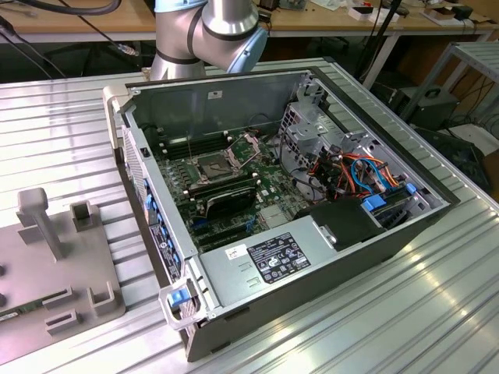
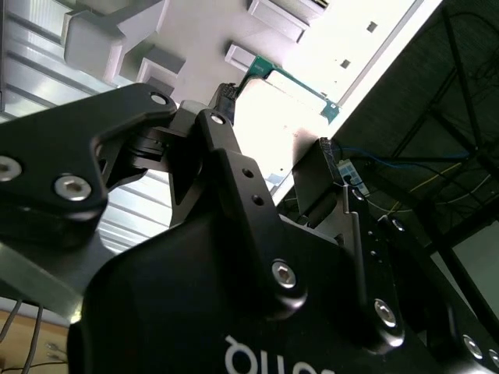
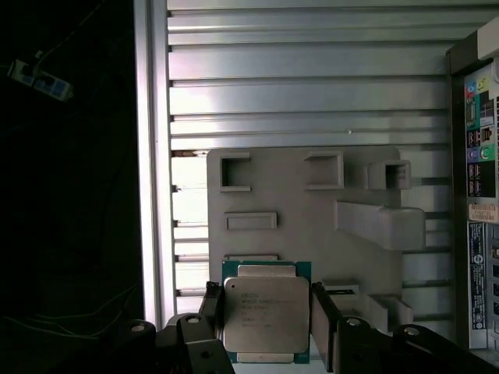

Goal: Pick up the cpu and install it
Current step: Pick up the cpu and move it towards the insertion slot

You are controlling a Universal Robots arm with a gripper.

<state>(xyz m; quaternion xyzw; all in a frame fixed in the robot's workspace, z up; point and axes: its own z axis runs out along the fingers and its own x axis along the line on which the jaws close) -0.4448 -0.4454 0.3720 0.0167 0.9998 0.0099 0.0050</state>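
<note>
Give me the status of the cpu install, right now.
Done: pickup. The cpu is held above the grey fixture plate in the first wrist view, outside the computer case. In hand: the cpu; the gripper is part open, its fingers to either side of the cpu in that view, gripping its edges. Left: install; in the exterior view the socket sits open, bracket raised.

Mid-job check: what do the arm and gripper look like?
The arm is silver-grey metal with light blue joint caps. The gripper is matte black, with linked bar jaws, silver hex screws and white lettering on its body.
</note>
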